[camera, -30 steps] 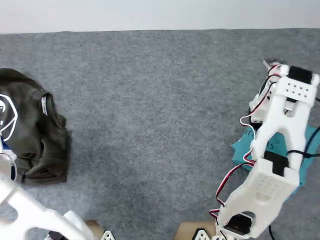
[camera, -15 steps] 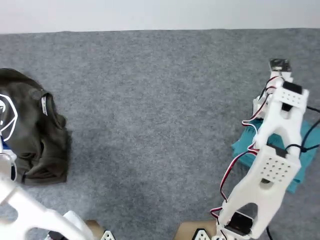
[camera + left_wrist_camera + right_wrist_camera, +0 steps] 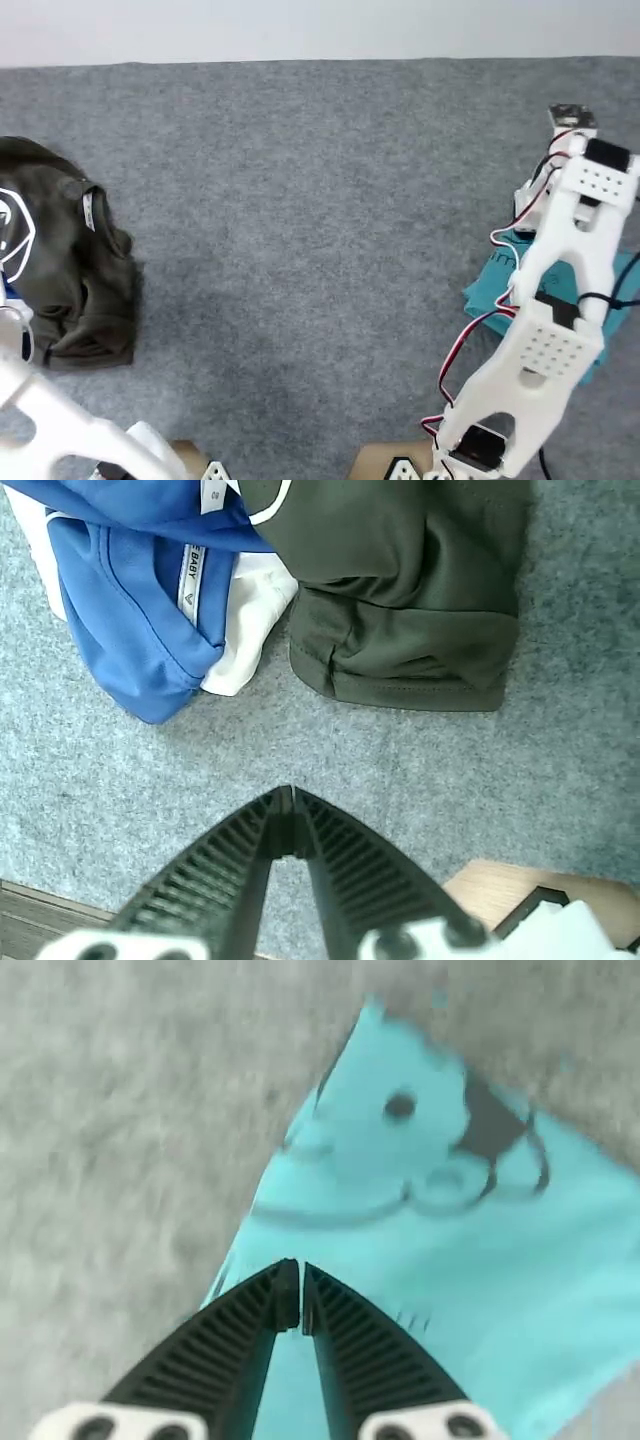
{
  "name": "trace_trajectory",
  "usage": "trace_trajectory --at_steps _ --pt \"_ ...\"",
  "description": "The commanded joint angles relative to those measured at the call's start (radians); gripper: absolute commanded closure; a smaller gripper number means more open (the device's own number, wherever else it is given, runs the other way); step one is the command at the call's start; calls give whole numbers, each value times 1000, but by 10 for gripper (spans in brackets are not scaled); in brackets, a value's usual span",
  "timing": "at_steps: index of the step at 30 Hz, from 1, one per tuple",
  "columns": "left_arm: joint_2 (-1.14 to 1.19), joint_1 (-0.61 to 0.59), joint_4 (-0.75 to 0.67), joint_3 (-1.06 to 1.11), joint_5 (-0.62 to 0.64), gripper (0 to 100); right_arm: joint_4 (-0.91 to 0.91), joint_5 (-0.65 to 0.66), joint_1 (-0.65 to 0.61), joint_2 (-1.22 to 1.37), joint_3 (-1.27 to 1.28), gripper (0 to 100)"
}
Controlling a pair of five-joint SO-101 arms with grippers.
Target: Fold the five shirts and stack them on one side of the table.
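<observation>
high view: fixed, above the table (image 3: 300,200), looks straight down, far off; wall strip along the far edge.
left wrist view: on the left arm, looks down past the left gripper (image 3: 293,820), near the olive shirt (image 3: 410,590).
right wrist view: on the right arm, looks down past the right gripper (image 3: 292,1295), close over the teal shirt (image 3: 450,1260).
shared: high and left wrist views share the olive shirt; high and right wrist views share the teal shirt.

Bright, even light; soft shadow under the olive shirt (image 3: 410,590) — faint.
</observation>
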Motion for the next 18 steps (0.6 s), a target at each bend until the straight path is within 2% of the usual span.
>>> trace_trajectory --at_steps 1,3,8,12,18 --pt "-21 5 -14 -10 -6 993 151 -2 -7 -88 -49 987" --pt "-21 5 -14 -8 -6 993 205 -5 -8 -85 -37 988" --pt "-21 5 -12 -8 -6 993 197 -3 -12 -27 89 988" --pt "-23 3 -12 -10 -5 993 200 -9 -36 8 92 988" --pt "-23 3 21 -88 2 993 202 -11 -77 -249 84 988"
